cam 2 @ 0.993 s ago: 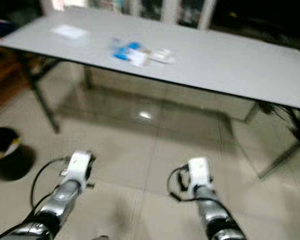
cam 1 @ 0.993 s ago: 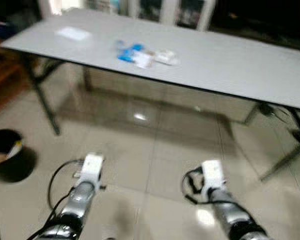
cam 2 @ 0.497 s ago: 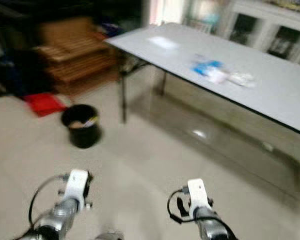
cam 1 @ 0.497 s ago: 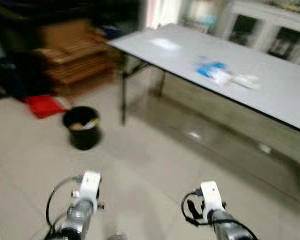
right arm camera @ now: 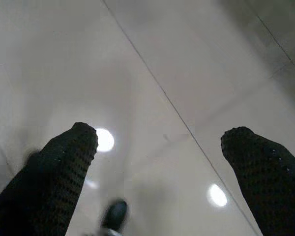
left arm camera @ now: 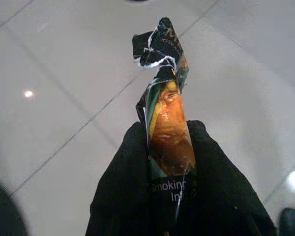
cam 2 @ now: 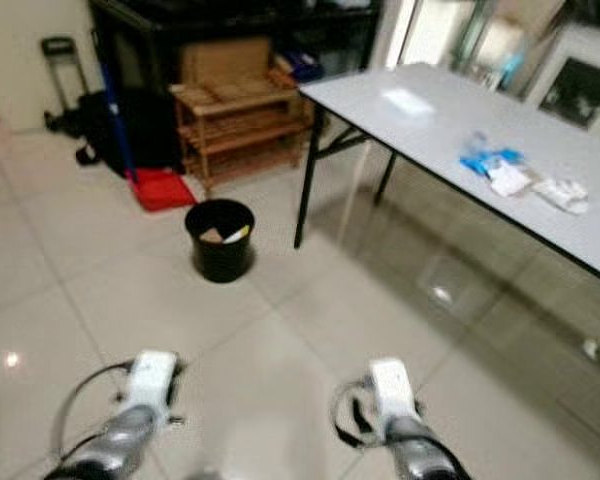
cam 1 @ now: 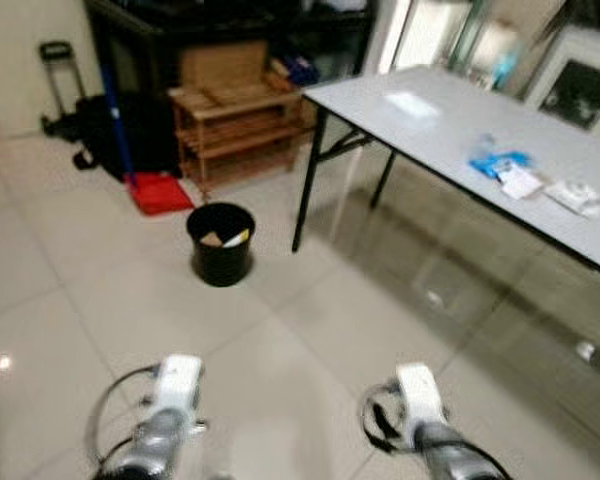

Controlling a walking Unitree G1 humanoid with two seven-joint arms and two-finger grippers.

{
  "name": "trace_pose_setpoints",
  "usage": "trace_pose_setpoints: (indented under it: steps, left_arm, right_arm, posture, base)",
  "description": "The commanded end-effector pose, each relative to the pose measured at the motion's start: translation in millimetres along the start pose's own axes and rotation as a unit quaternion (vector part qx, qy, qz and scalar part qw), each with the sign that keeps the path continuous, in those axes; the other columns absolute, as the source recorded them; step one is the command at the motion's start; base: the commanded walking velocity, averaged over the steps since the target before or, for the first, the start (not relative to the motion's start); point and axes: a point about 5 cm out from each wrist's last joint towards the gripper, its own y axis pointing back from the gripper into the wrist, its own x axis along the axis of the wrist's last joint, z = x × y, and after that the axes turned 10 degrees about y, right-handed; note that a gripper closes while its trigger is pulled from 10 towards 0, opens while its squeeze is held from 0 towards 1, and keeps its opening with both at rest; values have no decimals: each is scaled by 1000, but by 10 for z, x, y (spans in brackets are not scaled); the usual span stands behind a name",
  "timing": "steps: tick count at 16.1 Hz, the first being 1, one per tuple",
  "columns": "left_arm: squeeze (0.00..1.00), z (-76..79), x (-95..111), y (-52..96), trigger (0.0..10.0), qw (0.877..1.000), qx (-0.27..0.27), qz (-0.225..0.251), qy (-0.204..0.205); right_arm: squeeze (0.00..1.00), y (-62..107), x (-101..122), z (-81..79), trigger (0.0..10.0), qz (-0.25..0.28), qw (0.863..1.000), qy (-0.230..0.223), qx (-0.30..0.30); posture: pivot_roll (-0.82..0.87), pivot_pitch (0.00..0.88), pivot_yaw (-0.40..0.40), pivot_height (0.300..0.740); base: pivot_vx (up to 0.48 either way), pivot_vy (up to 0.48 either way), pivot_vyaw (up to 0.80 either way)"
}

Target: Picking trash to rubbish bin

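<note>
A black rubbish bin with scraps inside stands on the tiled floor, ahead and slightly left of me, near the table's leg. My left gripper is shut on a crumpled green and orange wrapper, held low over the floor tiles. My right gripper is open with nothing between its fingers, floor beneath it. Both silver wrists show low at the front of the head views. More trash, blue and white packets, lies on the grey table at the right.
A wooden shelf rack with cardboard, a red dustpan with a blue-handled broom and a black trolley stand along the far wall behind the bin. The table's black legs are just right of the bin. Open tiled floor lies between me and the bin.
The whole view has swung left: the table slid to the right and the bin now sits near the middle, with the shelf and wall in sight. Both arms keep their low pose.
</note>
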Motion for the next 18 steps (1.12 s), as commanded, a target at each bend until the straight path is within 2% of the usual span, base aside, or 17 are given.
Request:
trace_pose_setpoints:
  steps: [1, 4, 7, 11, 12, 14, 16, 18]
  left_arm:
    - [0, 112, 22, -7, 10000, 1000, -10, 3, 5]
    - [0, 118, -17, -2, 10000, 1000, -11, -6, -2]
    - [0, 154, -2, -6, 10000, 999, -24, -8, -44]
    - [0, 184, 73, -17, 10000, 997, -36, 9, -71]
    - [0, 174, 64, -20, 10000, 996, -27, 0, -80]
    - [0, 164, 34, -17, 10000, 997, -20, -8, -75]
    - [0, 137, -71, -1, 10000, 997, -7, -32, -76]
    - [0, 138, -101, 6, 10000, 996, -7, -36, -77]
  right_arm:
    - [0, 31, -105, 94, 10000, -20, 1000, -13, -7]
    - [0, 31, -128, 30, 10000, -24, 999, -25, 10]
    - [0, 27, -135, -28, 10000, -23, 998, -55, 8]
    - [0, 24, -127, -59, 10000, -17, 997, -79, 7]
    - [0, 25, -133, -57, 10000, -18, 997, -81, 6]
    - [0, 28, -146, -57, 10000, -20, 997, -81, 6]
    - [0, 35, -176, -51, 10000, -28, 997, -75, 2]
    - [0, 43, -205, -62, 10000, -32, 997, -71, 4]
  posture:
    - [16, 14, -107, 740]
    - [14, 17, -89, 740]
    - [18, 17, -63, 740]
    - [17, 14, -40, 740]
    - [18, 14, -39, 740]
    - [20, 12, -41, 740]
    - [22, 18, -49, 740]
    - [25, 36, -51, 740]
  base:
    - [0, 0, 0]
    - [0, 0, 0]
    - [0, 0, 0]
    - [0, 0, 0]
    - [0, 0, 0]
    - [0, 0, 0]
    - [386, 0, 0]
    - [388, 0, 0]
